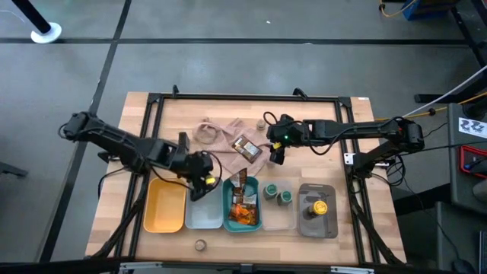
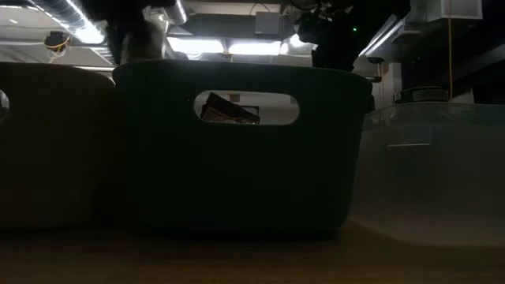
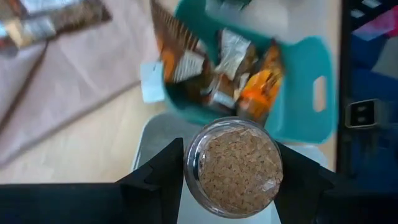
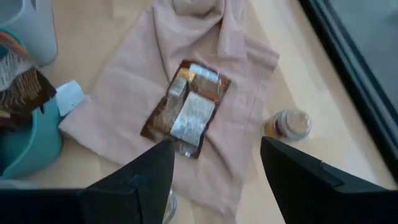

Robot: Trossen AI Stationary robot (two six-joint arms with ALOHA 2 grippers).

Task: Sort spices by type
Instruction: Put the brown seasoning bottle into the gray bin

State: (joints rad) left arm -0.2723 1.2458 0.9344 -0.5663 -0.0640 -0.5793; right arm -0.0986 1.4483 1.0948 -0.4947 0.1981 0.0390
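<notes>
The left gripper (image 3: 230, 177) has its fingers clamped on a jar (image 3: 233, 167) over the grey tray (image 1: 204, 211). The right gripper (image 4: 214, 165) has its fingers spread above a packet (image 4: 186, 107) on the cloth (image 4: 124, 99).

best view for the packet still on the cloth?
Right wrist view: the packet lies flat on the cloth, unobstructed, between the open right gripper's fingers. The high view shows it small, beside that gripper. The left wrist view catches only a blurred corner. The low view misses it.
</notes>
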